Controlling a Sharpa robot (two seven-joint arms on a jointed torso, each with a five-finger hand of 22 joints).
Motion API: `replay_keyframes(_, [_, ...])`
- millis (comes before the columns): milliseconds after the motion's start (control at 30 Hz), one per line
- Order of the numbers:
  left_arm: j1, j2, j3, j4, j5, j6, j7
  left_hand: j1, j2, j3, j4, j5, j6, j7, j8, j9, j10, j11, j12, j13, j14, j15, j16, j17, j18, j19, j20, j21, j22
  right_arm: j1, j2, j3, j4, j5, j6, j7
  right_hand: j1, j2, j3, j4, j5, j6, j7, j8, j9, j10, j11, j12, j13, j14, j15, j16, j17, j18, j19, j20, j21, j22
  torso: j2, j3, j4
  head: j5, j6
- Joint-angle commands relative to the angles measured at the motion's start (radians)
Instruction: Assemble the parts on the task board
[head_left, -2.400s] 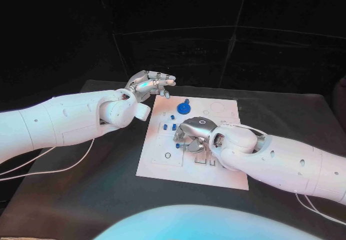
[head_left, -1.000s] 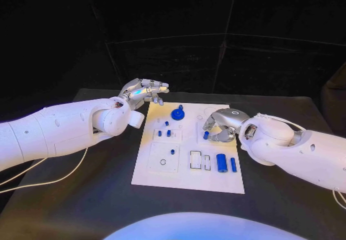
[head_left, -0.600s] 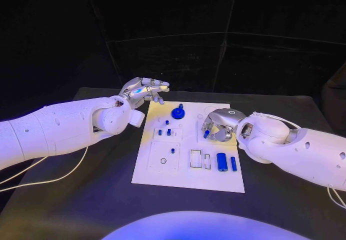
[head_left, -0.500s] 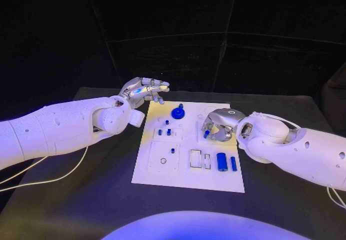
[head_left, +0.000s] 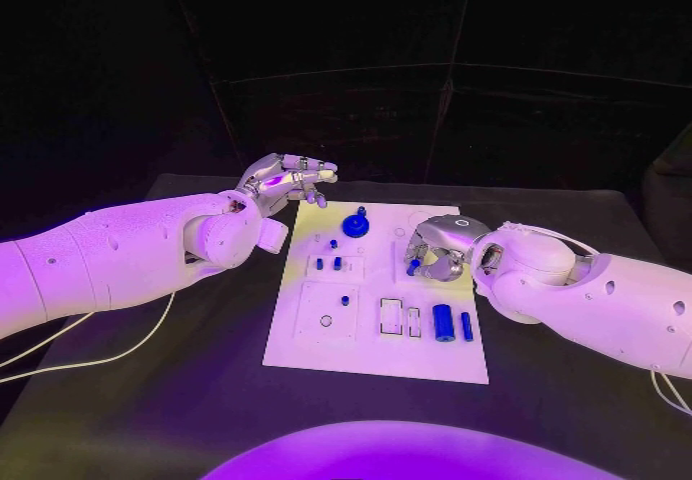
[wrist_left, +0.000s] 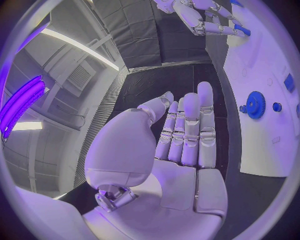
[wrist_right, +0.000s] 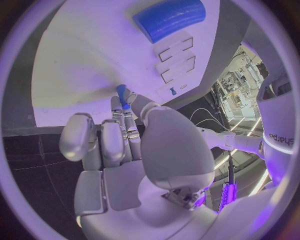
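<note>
The white task board (head_left: 378, 355) lies in the middle of the black table. My right hand (head_left: 437, 248) hovers over the board's far right part and pinches a small blue peg (head_left: 414, 266) between thumb and finger; the right wrist view has that peg (wrist_right: 122, 96) at the fingertips above the board (wrist_right: 81, 60). My left hand (head_left: 289, 180) hangs off the board's far left corner, its fingers (wrist_left: 190, 130) straight and holding nothing. A blue gear (head_left: 355, 226) stands at the board's far end, near the left hand.
Four short blue pegs (head_left: 329, 265) stand in the board's left half. A thick blue cylinder (head_left: 444, 323) and a thin blue pin (head_left: 466, 326) lie at its near right, beside empty slots (head_left: 391, 316). Black table surrounds the board.
My right hand has left the board's near middle and moved to its far right part with the peg; in the last second it only edged left. The left hand stayed put.
</note>
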Motion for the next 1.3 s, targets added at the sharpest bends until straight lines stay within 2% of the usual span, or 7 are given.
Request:
replay_keyframes(33, [0.002, 0.000, 0.001, 0.001, 0.003, 0.011, 0.002, 0.009, 0.002, -0.004, 0.000, -0.003, -0.003, 0.005, -0.006, -0.001, -0.005, 0.005, 0.005, -0.001, -0.005, 0.000, -0.003, -0.001, 0.006, -0.001, 0.003, -0.005, -0.001, 0.001, -0.003, 0.000, 0.010, -0.024, -0.074, 0.003, 0.009, 0.023, 0.014, -0.002, -0.003, 0.013, 0.001, 0.007, 0.007, 0.016, -0.003, 0.005, 0.004, 0.031, -0.007, 0.007, 0.002, 0.006, 0.001, -0.006, 0.004, 0.003, 0.000, 0.0001, -0.0002, -0.001, -0.001])
replay_keyframes(433, [0.002, -0.002, 0.001, 0.000, 0.003, 0.011, 0.003, 0.009, 0.002, -0.004, 0.000, -0.003, -0.003, 0.005, -0.006, -0.001, -0.005, 0.005, 0.005, -0.001, -0.005, 0.000, -0.003, -0.001, 0.006, -0.001, 0.003, -0.005, -0.001, 0.001, -0.061, 0.002, 0.103, 0.062, -0.167, 0.032, -0.017, 0.003, 0.029, -0.001, -0.002, 0.003, 0.007, -0.007, 0.001, 0.006, 0.003, -0.020, 0.000, 0.031, -0.003, 0.009, 0.002, 0.005, 0.002, -0.005, 0.006, 0.005, -0.002, -0.0011, 0.0003, -0.001, 0.003])
replay_keyframes(633, [0.002, -0.002, 0.001, -0.002, 0.003, 0.011, 0.004, 0.009, 0.002, -0.004, 0.000, -0.003, -0.003, 0.005, -0.006, -0.001, -0.005, 0.005, 0.005, -0.001, -0.005, 0.000, -0.003, -0.001, 0.006, -0.001, 0.003, -0.005, -0.001, 0.002, -0.071, 0.010, 0.162, 0.080, -0.183, 0.045, -0.019, 0.001, 0.030, -0.001, -0.002, 0.002, 0.007, -0.009, 0.001, 0.005, 0.003, -0.023, 0.000, 0.032, -0.002, 0.011, 0.005, 0.005, 0.002, -0.005, 0.007, 0.007, -0.001, -0.0012, 0.0006, -0.001, 0.004])
replay_keyframes(767, [0.002, 0.001, 0.001, -0.006, 0.003, 0.012, 0.005, 0.009, 0.002, -0.004, 0.000, -0.003, -0.003, 0.005, -0.006, -0.001, -0.005, 0.005, 0.005, -0.001, -0.005, 0.000, -0.003, -0.001, 0.006, -0.001, 0.003, -0.005, -0.001, 0.001, -0.020, 0.012, 0.174, 0.102, -0.177, 0.060, -0.018, 0.001, 0.032, -0.002, -0.001, 0.002, 0.007, -0.009, 0.001, 0.005, 0.003, -0.023, 0.000, 0.032, -0.002, 0.012, 0.006, 0.005, 0.003, -0.004, 0.007, 0.007, -0.001, -0.0015, -0.0016, -0.001, 0.008])
replay_keyframes(1033, [0.002, 0.009, 0.001, -0.014, 0.003, 0.012, 0.007, 0.009, 0.002, -0.004, 0.000, -0.003, -0.003, 0.005, -0.006, -0.001, -0.005, 0.005, 0.005, -0.001, -0.005, 0.000, -0.003, -0.001, 0.006, -0.001, 0.003, -0.005, -0.001, -0.024, 0.101, 0.011, 0.155, 0.106, -0.145, 0.086, -0.019, 0.001, 0.034, -0.003, 0.002, 0.002, 0.009, -0.010, 0.000, 0.005, 0.004, -0.025, 0.000, 0.031, -0.002, 0.010, 0.001, 0.006, 0.001, -0.004, 0.004, 0.001, 0.001, -0.0009, 0.0031, 0.008, 0.002])
replay_keyframes(1167, [0.002, 0.009, 0.001, -0.018, 0.003, 0.010, 0.007, 0.009, 0.002, -0.004, 0.000, -0.003, -0.003, 0.005, -0.006, -0.001, -0.005, 0.005, 0.005, -0.001, -0.005, 0.000, -0.003, -0.001, 0.006, -0.001, 0.003, -0.005, -0.001, -0.037, 0.140, 0.005, 0.131, 0.092, -0.121, 0.089, -0.022, -0.002, 0.033, -0.002, 0.004, 0.002, 0.010, -0.012, 0.000, 0.005, 0.006, -0.028, 0.000, 0.031, 0.000, 0.010, 0.001, 0.006, 0.000, -0.003, 0.004, 0.001, 0.000, -0.0027, 0.0001, 0.020, -0.003])
replay_keyframes(1300, [0.003, 0.011, 0.001, -0.020, 0.003, 0.010, 0.008, 0.009, 0.002, -0.004, 0.000, -0.003, -0.003, 0.005, -0.006, -0.001, -0.005, 0.005, 0.005, -0.001, -0.005, 0.000, -0.003, -0.001, 0.006, -0.001, 0.003, -0.005, -0.001, -0.049, 0.169, -0.004, 0.109, 0.082, -0.099, 0.085, -0.024, -0.003, 0.033, -0.002, 0.005, 0.002, 0.011, -0.012, 0.000, 0.005, 0.006, -0.028, 0.000, 0.031, 0.000, 0.010, 0.000, 0.006, 0.000, -0.003, 0.003, 0.000, 0.000, -0.0015, -0.0023, 0.029, -0.011])
